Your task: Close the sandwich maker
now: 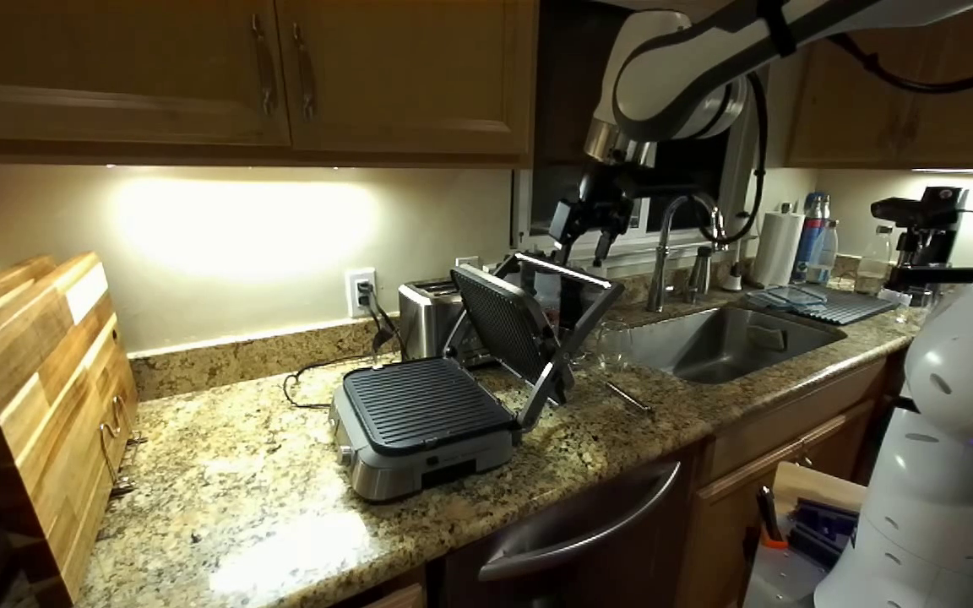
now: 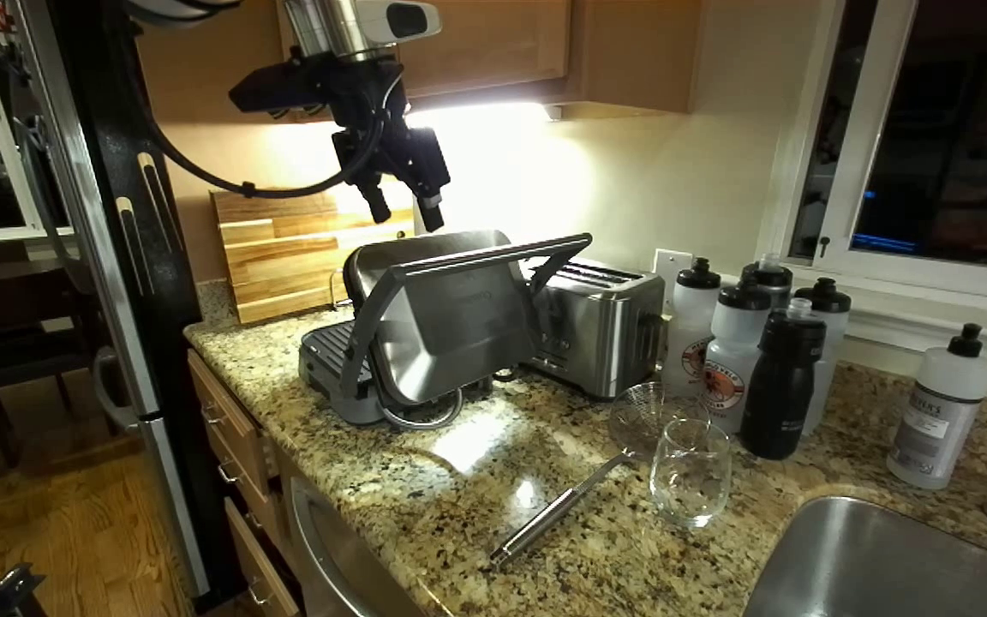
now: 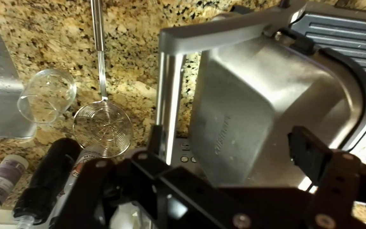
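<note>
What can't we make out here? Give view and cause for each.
Sandwich maker, lower plate: in an exterior view, mostly hidden behind the raised lid.
Base markings: in an exterior view, too small to read.
Toaster: in the wrist view, mostly covered by the raised lid and gripper.
Sink: in an exterior view, cut off by right and bottom edges.

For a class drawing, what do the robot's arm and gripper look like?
The arm is rounded, white and dark-edged, with a black strap and silvery wrist collar. A black cable loops beside it. The gripper is black, angular and two-fingered.
</note>
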You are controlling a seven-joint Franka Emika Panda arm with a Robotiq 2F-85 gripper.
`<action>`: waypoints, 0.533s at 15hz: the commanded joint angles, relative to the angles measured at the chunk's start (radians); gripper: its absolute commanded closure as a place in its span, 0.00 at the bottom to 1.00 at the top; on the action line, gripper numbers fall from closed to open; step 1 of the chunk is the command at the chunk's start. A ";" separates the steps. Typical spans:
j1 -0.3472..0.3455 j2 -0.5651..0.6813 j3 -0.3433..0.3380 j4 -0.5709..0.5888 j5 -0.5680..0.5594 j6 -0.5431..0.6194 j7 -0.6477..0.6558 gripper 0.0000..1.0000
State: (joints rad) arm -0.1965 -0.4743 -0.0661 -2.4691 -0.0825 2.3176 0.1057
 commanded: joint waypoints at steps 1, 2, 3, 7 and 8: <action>-0.047 0.105 0.009 0.092 -0.078 -0.043 0.076 0.00; -0.051 0.128 0.008 0.109 -0.095 -0.050 0.087 0.00; -0.051 0.147 0.005 0.124 -0.108 -0.057 0.092 0.00; -0.027 0.160 -0.015 0.118 -0.097 -0.030 0.073 0.00; -0.027 0.168 -0.016 0.123 -0.097 -0.031 0.074 0.00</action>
State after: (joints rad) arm -0.2381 -0.3062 -0.0678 -2.3479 -0.1748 2.2903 0.1766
